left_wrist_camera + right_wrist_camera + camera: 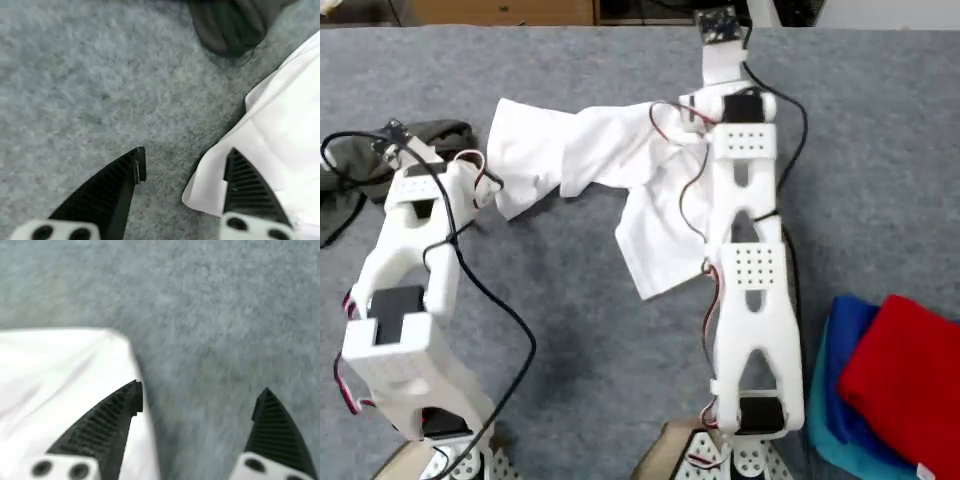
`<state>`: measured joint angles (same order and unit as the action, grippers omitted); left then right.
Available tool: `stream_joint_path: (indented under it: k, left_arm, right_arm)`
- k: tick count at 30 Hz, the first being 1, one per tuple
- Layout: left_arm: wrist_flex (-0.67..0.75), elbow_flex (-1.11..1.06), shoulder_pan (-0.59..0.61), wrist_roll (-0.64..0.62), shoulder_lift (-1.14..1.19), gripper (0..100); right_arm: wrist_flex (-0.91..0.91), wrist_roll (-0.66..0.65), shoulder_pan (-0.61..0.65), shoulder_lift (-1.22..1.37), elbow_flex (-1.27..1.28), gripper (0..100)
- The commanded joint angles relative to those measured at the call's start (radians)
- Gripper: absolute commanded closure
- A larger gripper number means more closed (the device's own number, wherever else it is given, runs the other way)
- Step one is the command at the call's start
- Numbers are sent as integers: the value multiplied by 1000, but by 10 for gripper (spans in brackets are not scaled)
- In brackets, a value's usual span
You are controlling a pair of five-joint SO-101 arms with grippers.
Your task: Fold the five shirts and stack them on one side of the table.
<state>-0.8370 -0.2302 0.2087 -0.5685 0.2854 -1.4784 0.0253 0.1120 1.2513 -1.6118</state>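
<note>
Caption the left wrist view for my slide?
Left gripper open at a corner of the white shirt on the grey table, dark shirt beyond.

A white shirt (590, 155) is sprawling across the upper middle of the high view, and the right arm (750, 250) is lying over its right part, blocking a strip to the bottom edge. The left arm (410, 270) is filling the left side, a dark shirt (445, 135) bunching at the upper left. A red folded shirt (905, 385) on a blue shirt (848, 318) is occupying the lower right corner. Bare grey table (590, 350) is lying open between the arms, a black cable (531, 345) crossing it, and at upper right.
</note>
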Motion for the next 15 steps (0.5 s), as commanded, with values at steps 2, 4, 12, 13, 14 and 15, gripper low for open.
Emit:
stream_joint_path:
  k: [2, 4, 12, 13, 14, 15]
  left_arm:
    - [-83, 135, 18, -5, 36, 793]
    - [-100, 155, 20, -3, 50, 803]
    - [-77, 172, 103, -8, 54, 823]
    - [-72, 170, 115, -8, 56, 826]
    - [-71, 170, 123, -8, 56, 825]
    - [-69, 170, 124, -8, 56, 825]
  right_arm:
    - [-241, 14, 148, -197, -51, 649]
    - [-302, 14, 219, -203, -51, 649]
    - [-305, 15, 435, -182, 162, 783]
    - [-305, 15, 460, -182, 186, 796]
    - [-302, 15, 478, -182, 205, 800]
    - [-299, 29, 492, -180, 220, 799]
